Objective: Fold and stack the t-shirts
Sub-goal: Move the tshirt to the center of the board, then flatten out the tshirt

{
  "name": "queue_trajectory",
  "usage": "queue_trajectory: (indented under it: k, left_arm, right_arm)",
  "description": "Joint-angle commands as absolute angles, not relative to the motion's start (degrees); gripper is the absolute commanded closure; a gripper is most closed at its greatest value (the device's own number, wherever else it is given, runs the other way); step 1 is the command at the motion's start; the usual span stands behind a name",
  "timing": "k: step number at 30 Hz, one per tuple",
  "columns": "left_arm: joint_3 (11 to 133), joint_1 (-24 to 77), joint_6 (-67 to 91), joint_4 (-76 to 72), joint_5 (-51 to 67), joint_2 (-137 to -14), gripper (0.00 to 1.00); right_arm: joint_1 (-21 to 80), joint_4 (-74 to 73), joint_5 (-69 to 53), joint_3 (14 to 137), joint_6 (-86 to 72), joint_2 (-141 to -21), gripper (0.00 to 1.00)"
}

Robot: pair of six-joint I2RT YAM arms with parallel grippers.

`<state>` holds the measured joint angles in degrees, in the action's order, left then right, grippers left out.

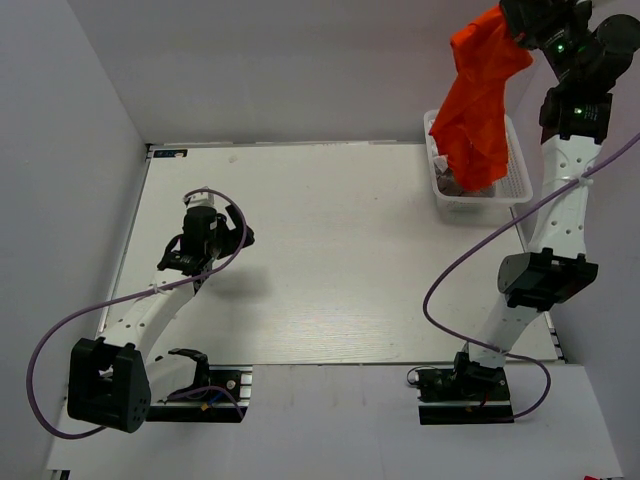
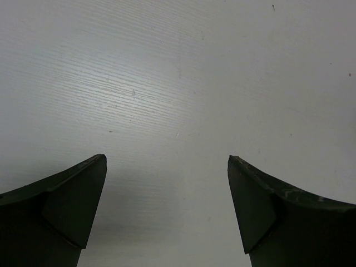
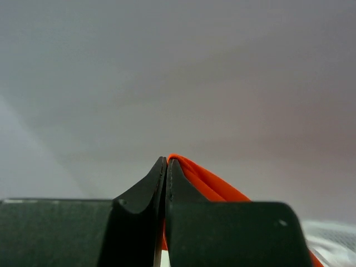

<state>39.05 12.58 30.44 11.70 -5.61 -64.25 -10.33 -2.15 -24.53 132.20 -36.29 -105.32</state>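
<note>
- Where the two arms are bolted at the near edge of the table [image 1: 350, 300], the left base [image 1: 200, 385] and the right base [image 1: 465, 388] are seen side by side, and a purple cable [image 1: 45, 360] is looped out from the left arm.
- Farther in, over the left half of the tabletop, the left gripper [image 1: 200, 262] is held pointing down at the white surface.
- In the left wrist view its dark fingers [image 2: 72, 200] are spread wide apart, and only the faintly grained tabletop is seen between them.
- Well apart from it, at the far right corner of the table, a white lattice basket [image 1: 518, 188] is set close to the back wall.
- Crumpled grey and white cloth [image 1: 452, 183] is seen lying inside the basket, at its left end.
- Above the basket, the orange-red t-shirt [image 1: 480, 100] is hung in a long bunched drape, with its lower end brought down inside the basket rim; whether it touches the cloth below cannot be told.
- At the very top of the overhead view, the shirt's upper end is gripped by the right gripper [image 1: 520, 32], which is raised high on its stretched-out arm.
- In the right wrist view the jaws are pressed together, and a fold of orange fabric is pinched at their tips and spills to the right.
</note>
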Motion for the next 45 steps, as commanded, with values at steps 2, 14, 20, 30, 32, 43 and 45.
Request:
queue_trajectory:
  k: [2, 14, 20, 30, 32, 43, 45]
  left_arm:
    - [40.4, 12.4, 30.0, 12.2, -4.5, -61.5, 0.0]
    - [42.2, 12.4, 32.3, 17.2, -6.4, -58.1, 0.0]
    - [41.7, 12.4, 34.4, 19.8, -9.5, -57.0, 0.0]
    - [42.9, 12.4, 37.2, 24.8, -11.1, -62.7, 0.0]
    - [42.9, 12.4, 38.6, 25.8, -10.5, -63.8, 0.0]
    - [36.3, 13.0, 42.2, 25.9, -5.6, -64.8, 0.0]
    - [34.6, 13.0, 42.2, 24.2, -2.1, -66.0, 0.02]
  right_arm:
    - [-5.9, 18.1, -39.4, 137.2, -49.0, -102.5, 1.0]
    - [12.1, 17.3, -52.2, 128.2, -44.9, -101.9, 1.0]
    - [19.0, 11.6, -43.1, 95.2, -28.6, -96.8, 1.0]
    - [18.9, 1.7, -11.3, 65.3, -18.8, -90.4, 0.1]
    - [19.8, 0.3, -10.3, 63.9, -17.5, -89.2, 0.1]
    - [27.4, -4.9, -6.3, 61.3, -9.6, -89.0, 0.1]
    - [29.0, -6.0, -5.3, 62.2, -9.1, -92.4, 0.1]
